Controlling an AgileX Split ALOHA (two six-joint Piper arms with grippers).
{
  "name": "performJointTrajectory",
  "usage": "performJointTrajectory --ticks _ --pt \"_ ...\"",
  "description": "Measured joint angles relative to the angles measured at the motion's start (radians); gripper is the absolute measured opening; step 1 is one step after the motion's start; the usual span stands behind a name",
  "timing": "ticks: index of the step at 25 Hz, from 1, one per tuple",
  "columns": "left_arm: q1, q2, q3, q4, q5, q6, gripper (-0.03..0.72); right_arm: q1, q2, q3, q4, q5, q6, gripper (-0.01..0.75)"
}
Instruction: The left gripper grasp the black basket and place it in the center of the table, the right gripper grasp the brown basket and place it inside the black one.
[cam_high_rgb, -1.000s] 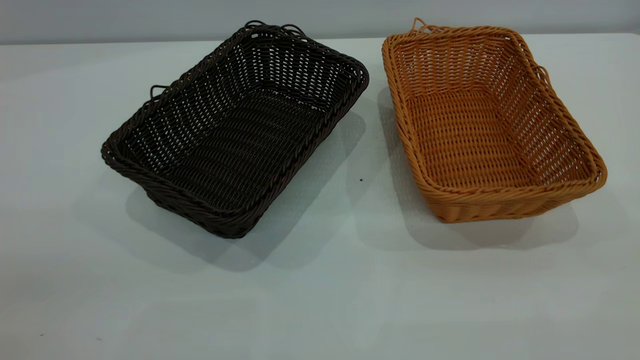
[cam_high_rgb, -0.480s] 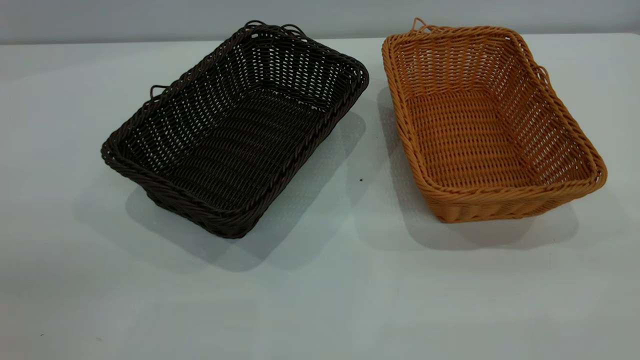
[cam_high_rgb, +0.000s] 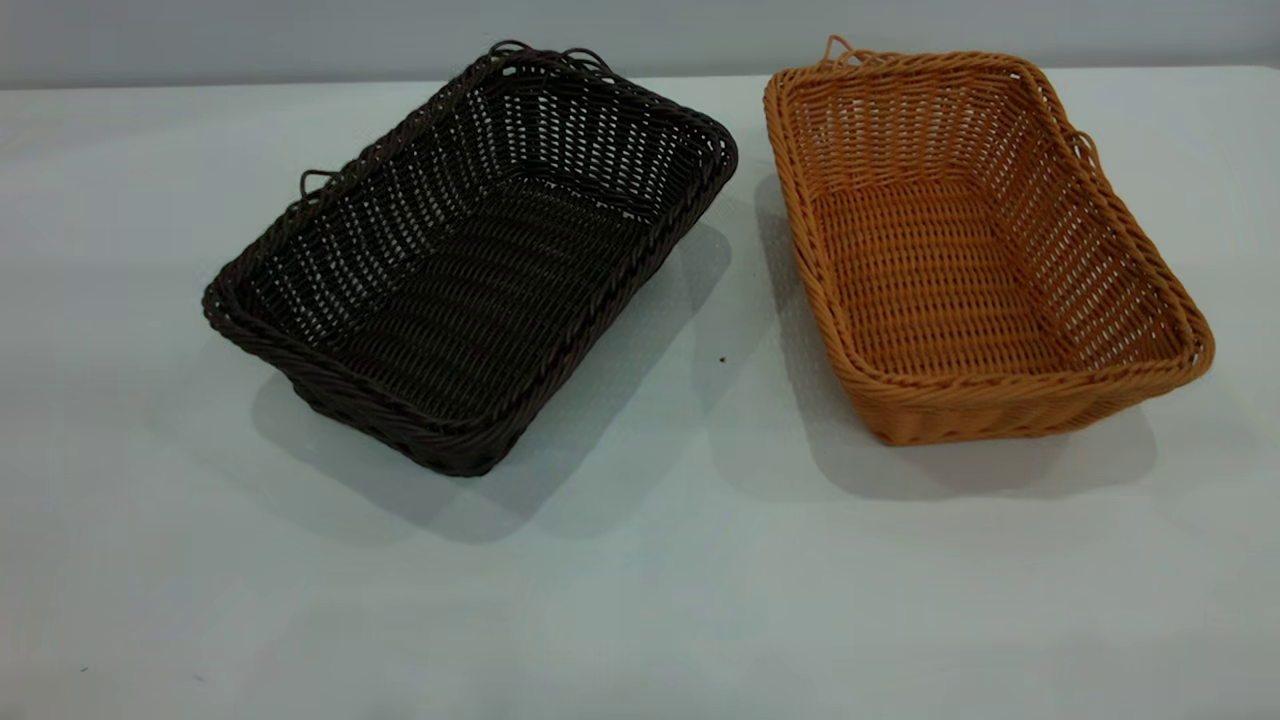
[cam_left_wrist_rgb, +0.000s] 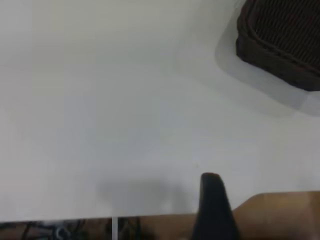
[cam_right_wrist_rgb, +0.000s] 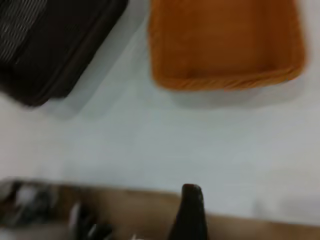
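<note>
The black basket (cam_high_rgb: 470, 270) stands on the white table (cam_high_rgb: 640, 580), left of the middle and turned at an angle. The brown basket (cam_high_rgb: 960, 260) stands to its right, apart from it. Both are empty and upright. Neither gripper shows in the exterior view. In the left wrist view a dark part of my left gripper (cam_left_wrist_rgb: 212, 200) is over the table's edge, far from a corner of the black basket (cam_left_wrist_rgb: 280, 40). In the right wrist view my right gripper (cam_right_wrist_rgb: 190, 210) is also at the table's edge, far from the brown basket (cam_right_wrist_rgb: 225, 40) and the black basket (cam_right_wrist_rgb: 55, 45).
A small dark speck (cam_high_rgb: 722, 359) lies on the table between the baskets. A brown strip (cam_left_wrist_rgb: 280, 215) runs past the table's edge in the left wrist view, and a brown strip (cam_right_wrist_rgb: 250, 227) also shows in the right wrist view. A grey wall (cam_high_rgb: 640, 30) stands behind the table.
</note>
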Motion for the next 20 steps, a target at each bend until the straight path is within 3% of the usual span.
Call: performJointTrajectory --ticks 4,11,15,20 --pt "0.000 0.261 -0.085 -0.002 -0.125 0.042 0.534 0.000 0.270 -0.001 0.225 -0.046 -0.139 0.563" --pt "0.000 0.588 -0.217 -0.094 -0.268 0.167 0.545 0.000 0.714 -0.008 0.574 -0.119 -0.223 0.565" --pt "0.000 0.740 -0.277 -0.212 -0.340 0.260 0.546 0.004 0.939 -0.011 0.822 -0.169 -0.294 0.565" --pt "-0.007 0.919 -0.353 -0.403 -0.387 0.454 0.546 0.040 1.198 -0.029 1.267 -0.197 -0.469 0.565"
